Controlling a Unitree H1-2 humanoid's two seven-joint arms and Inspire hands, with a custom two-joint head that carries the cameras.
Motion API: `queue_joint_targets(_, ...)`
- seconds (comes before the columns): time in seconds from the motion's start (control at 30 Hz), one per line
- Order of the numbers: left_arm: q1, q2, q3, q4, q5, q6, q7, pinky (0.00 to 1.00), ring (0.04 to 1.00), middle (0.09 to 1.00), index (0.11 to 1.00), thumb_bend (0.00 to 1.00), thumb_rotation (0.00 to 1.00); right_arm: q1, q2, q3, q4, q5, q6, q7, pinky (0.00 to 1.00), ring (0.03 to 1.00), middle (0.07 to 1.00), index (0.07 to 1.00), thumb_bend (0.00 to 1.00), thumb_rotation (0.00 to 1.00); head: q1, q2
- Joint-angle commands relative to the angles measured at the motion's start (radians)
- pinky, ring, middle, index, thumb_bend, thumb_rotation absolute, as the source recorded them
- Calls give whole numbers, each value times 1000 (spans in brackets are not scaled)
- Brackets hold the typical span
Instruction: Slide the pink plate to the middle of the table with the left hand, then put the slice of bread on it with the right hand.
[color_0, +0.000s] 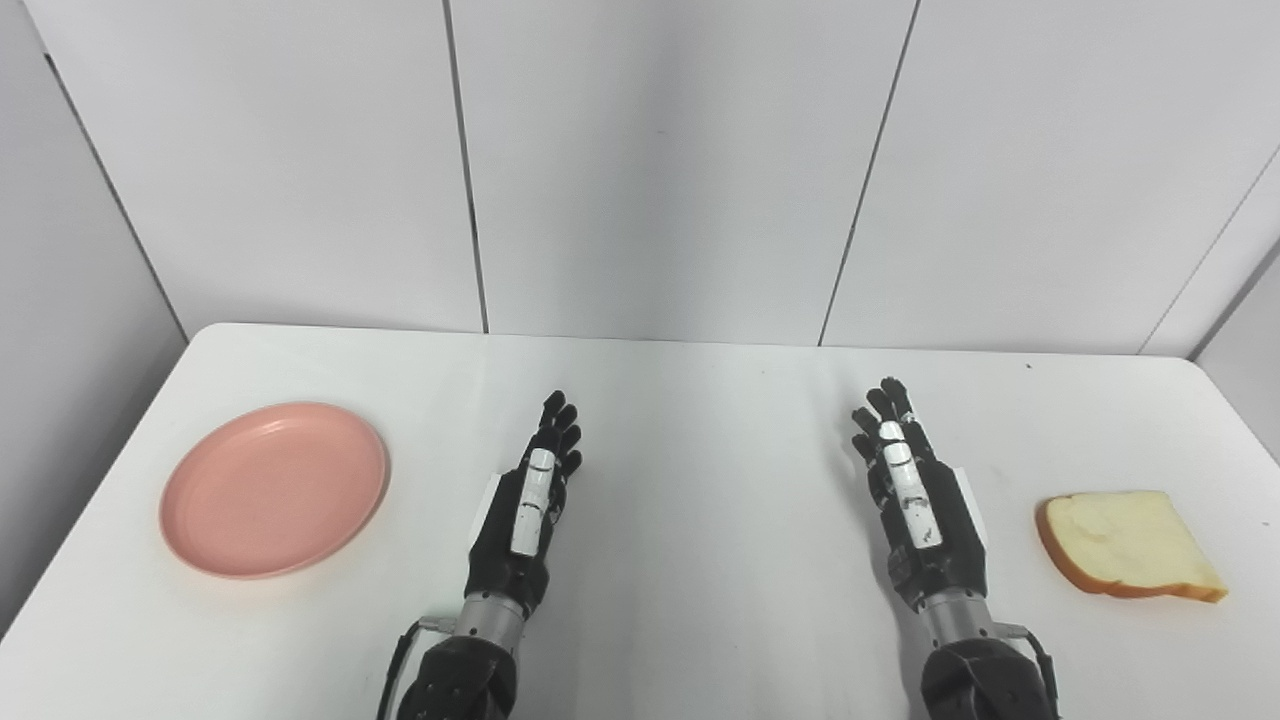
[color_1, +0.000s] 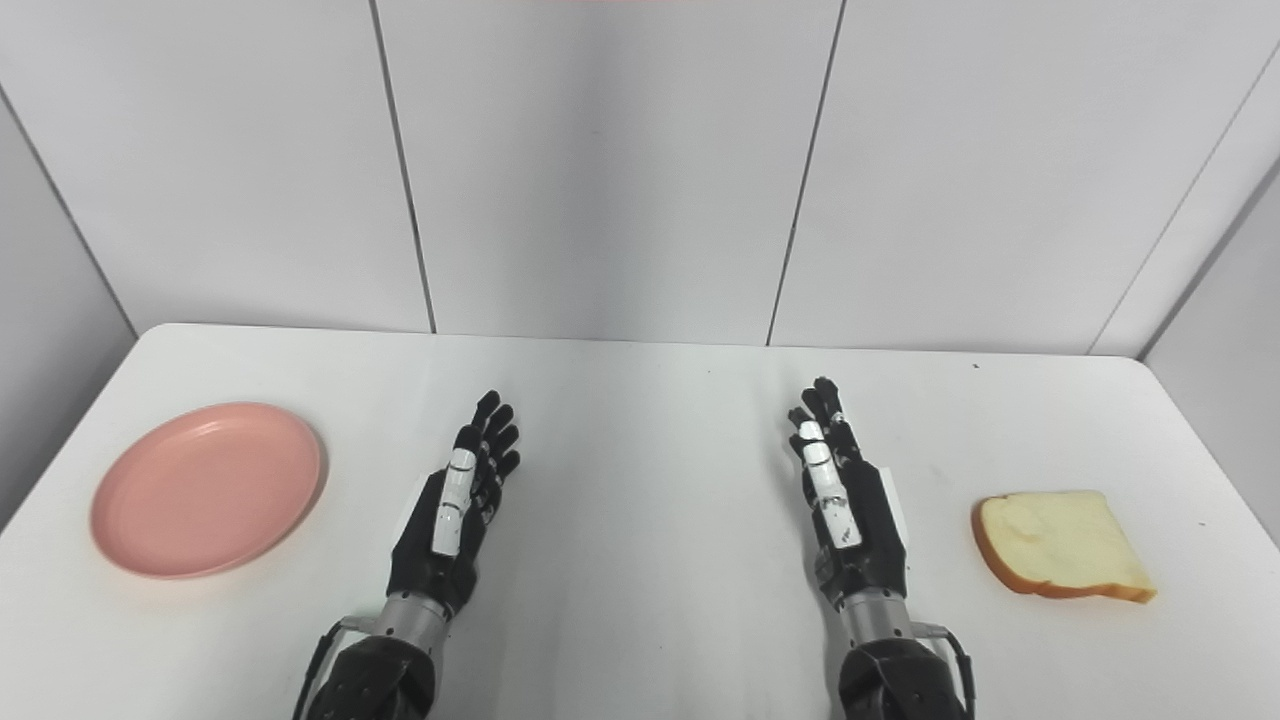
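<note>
A round pink plate (color_0: 274, 488) lies empty on the left side of the white table (color_0: 700, 420). A slice of bread (color_0: 1128, 545) with a brown crust lies flat at the right side. My left hand (color_0: 530, 500) is open, fingers straight and pointing away, held edge-up to the right of the plate with a gap between them. My right hand (color_0: 912, 495) is open the same way, left of the bread and apart from it. Both hands hold nothing. The plate (color_1: 207, 488), the bread (color_1: 1060, 546) and both hands also show in the right eye view.
White wall panels (color_0: 660, 170) stand behind the table's far edge. Bare table top lies between the two hands. The table's left and right edges run close to the plate and the bread.
</note>
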Motion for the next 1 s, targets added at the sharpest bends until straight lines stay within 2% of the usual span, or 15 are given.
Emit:
queue_joint_targets(0.0,5,-7,0,4,3,6,10,1000,1000,1000,1000,648,1000,-15,-1,1,-25,7,-8,6,984,951,971,973,678,734,1,1)
queue_joint_targets(0.27,3,-6,1,5,-3,3,3,1000,1000,1000,1000,643,1000,-13,-4,2,-28,7,-8,8,981,951,971,975,672,736,11,1)
queue_joint_targets(0.47,-8,-2,7,4,-6,-3,3,1000,1000,1000,1000,669,1000,-16,-6,1,-12,5,-19,11,983,954,973,976,647,752,46,-20)
queue_joint_targets(0.6,-25,-6,27,9,-33,-28,1,1000,1000,1000,1000,666,1000,-24,-15,-4,25,16,-52,31,989,958,976,976,660,750,110,-46)
queue_joint_targets(0.7,-35,-6,40,0,-46,-30,8,1000,1000,1000,1000,663,1000,-29,-23,-12,52,31,-73,51,989,960,976,976,660,744,194,-71)
queue_joint_targets(0.73,-39,-7,43,1,-48,-32,10,1000,1000,1000,1000,667,1000,-30,-25,-14,60,37,-78,58,995,969,982,983,658,746,194,-71)
queue_joint_targets(0.77,-48,-9,55,8,-58,-42,16,1000,1000,1000,1000,672,1000,-32,-29,-17,71,41,-86,68,998,977,989,989,662,749,234,-89)
queue_joint_targets(0.8,-55,-11,64,14,-65,-49,19,1000,1000,1000,1000,677,1000,-32,-32,-19,78,44,-91,74,1000,989,997,995,673,756,234,-89)
queue_joint_targets(0.83,-64,-11,74,19,-72,-58,21,1000,1000,1000,1000,678,1000,-33,-36,-22,86,45,-97,76,1000,990,998,996,675,757,269,-103)
queue_joint_targets(0.97,-89,-5,103,24,-87,-80,36,1000,1000,1000,1000,690,1000,-35,-46,-34,101,50,-102,78,1000,975,988,993,623,773,317,-130)
